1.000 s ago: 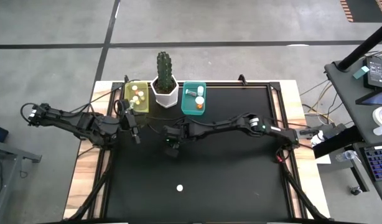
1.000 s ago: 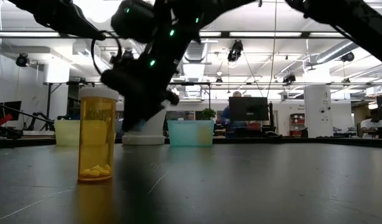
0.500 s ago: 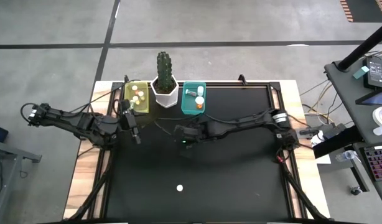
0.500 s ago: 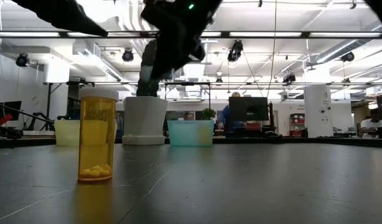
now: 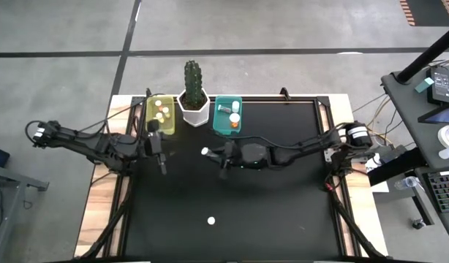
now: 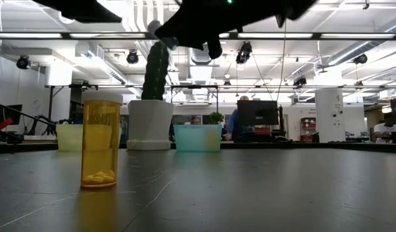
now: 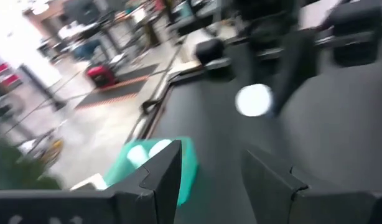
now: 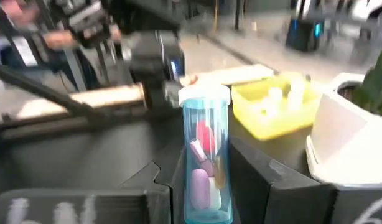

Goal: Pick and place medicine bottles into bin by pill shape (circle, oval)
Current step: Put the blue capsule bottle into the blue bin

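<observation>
Your right tool (image 5: 210,153) is clamped on 1 clear blue-tinted medicine bottle (image 8: 205,160), white cap toward your left arm, carried tilted well over above the table (image 5: 283,204) near its middle. The right wrist view shows pink and pale elongated pills inside, which look oval to me rather than round. Holding it tilted between the fingers (image 8: 265,186) keeps the cap clear for your left tool.

The bottle hangs just in front of the teal bin (image 5: 227,117), with the yellow bin (image 5: 160,113) further toward your left arm and the white hexagonal cactus pot (image 5: 194,109) standing between the 2 bins. Both bins already hold bottles, so sorting is well advanced.

Your left tool (image 5: 157,150) waits beside the yellow bin; its fingers (image 7: 163,177) stand apart and hold nothing.

1 orange bottle (image 6: 100,140) with a white cap stands alone on the near part of the table, well apart from both arms, yellowish pills at its bottom; their shape is too small to tell.

I judge the step in hand to be a handover to your left tool. Mind the cactus (image 6: 155,71) on approach.
</observation>
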`<state>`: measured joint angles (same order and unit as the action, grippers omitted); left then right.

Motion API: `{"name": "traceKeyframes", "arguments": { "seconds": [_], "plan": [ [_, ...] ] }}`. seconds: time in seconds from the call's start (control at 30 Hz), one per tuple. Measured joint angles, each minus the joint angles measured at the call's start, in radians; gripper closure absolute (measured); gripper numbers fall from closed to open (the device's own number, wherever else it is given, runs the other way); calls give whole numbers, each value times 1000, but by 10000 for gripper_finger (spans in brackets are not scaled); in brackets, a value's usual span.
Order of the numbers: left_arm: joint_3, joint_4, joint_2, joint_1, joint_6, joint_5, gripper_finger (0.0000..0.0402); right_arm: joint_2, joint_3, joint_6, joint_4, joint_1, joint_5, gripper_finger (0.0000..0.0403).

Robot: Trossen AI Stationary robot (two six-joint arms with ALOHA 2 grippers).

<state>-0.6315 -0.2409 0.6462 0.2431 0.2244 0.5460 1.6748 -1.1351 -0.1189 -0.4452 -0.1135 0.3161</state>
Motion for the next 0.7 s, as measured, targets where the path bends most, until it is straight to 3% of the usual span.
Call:
{"name": "traceKeyframes", "arguments": {
  "seconds": [0.2, 0.3, 0.57, 0.7],
  "plan": [
    [1, 145, 83, -1, 60, -106, 258, -4, 141, 73, -433, -3, -2, 310],
    [1, 239, 139, -1, 89, -155, 258, -4, 175, 92, -568, -2, -2, 309],
    [2, 486, 295, -28, 123, -219, 258, -3, 172, 144, -692, -7, -61, 309],
    [2, 616, 365, -65, 77, -290, 258, -3, 140, 246, -698, -34, -80, 309]
  ]
}}
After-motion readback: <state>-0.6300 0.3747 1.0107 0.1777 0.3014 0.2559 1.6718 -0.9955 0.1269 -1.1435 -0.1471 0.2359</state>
